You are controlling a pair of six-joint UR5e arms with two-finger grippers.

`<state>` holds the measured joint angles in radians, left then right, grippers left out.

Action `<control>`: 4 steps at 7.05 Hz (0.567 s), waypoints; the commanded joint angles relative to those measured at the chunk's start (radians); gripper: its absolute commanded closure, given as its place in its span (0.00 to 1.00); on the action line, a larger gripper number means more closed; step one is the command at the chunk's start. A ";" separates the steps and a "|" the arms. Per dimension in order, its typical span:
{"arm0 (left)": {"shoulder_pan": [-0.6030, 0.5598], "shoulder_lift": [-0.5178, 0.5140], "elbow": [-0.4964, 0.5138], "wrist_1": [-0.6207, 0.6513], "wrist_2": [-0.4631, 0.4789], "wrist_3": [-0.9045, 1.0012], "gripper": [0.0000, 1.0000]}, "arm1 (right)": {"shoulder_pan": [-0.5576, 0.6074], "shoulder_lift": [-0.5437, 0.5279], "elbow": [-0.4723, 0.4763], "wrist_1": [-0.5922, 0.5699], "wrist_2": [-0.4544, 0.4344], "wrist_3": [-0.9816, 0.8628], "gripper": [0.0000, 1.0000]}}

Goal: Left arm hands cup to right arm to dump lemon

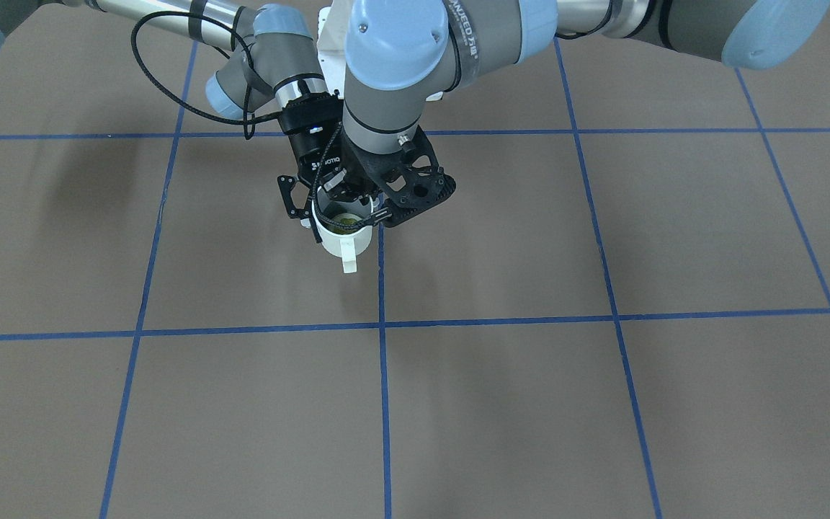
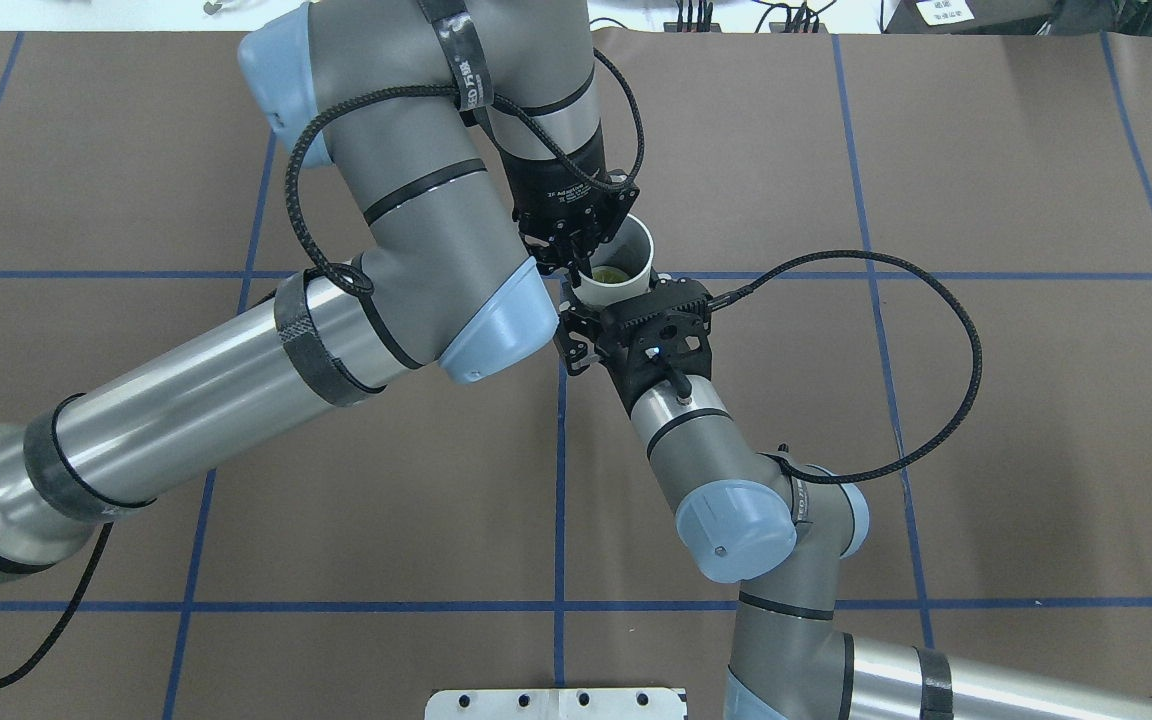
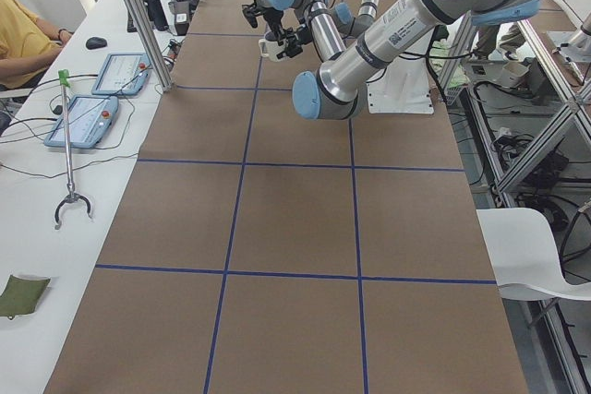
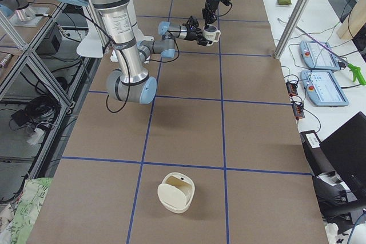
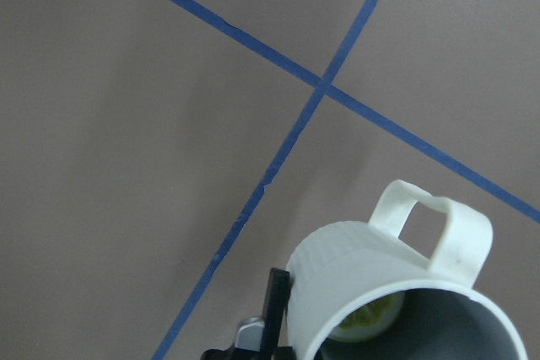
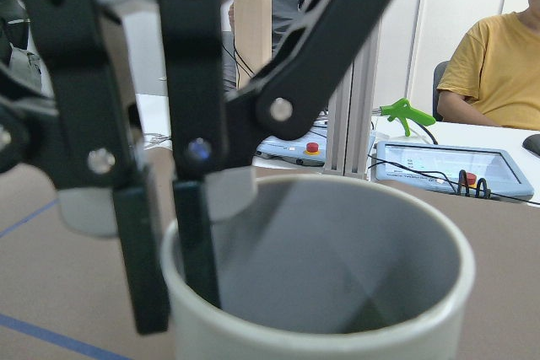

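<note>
Two pincers meet at one cup (image 1: 339, 245), which hangs above the middle of the counter (image 1: 530, 404), well away from every edge, mouth up, with the lemon (image 2: 613, 270) lying on its bottom. The left pincer (image 6: 169, 242) points down from above and is clamped on the rim, one finger (image 6: 196, 233) inside the wall and one outside. The right pincer (image 2: 621, 305) reaches in level from the robot's side, its jaws spread to about the cup's width on either side of the body; whether they press on the wall I cannot tell. To hand over well, I judge the right should close square on the body, below the rim and clear of the handle (image 5: 432, 223). The left should let go only once that hold is firm, then lift straight up without tipping the cup. The right fingertips are hidden under the pincer's own housing in the overhead view, and the right wrist view shows none of them. A white tub (image 4: 176, 192) near the counter's right end may be the dump spot, but its form is hard to make out.
</note>
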<state>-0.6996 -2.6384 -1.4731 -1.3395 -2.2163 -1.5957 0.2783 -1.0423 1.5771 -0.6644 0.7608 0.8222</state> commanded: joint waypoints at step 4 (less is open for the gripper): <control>-0.082 0.005 -0.147 -0.001 0.007 0.002 0.00 | 0.015 -0.030 0.014 0.009 0.000 -0.009 0.68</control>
<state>-0.7426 -2.6350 -1.5847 -1.3401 -2.2104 -1.5975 0.2835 -1.0533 1.5819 -0.6594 0.7614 0.8137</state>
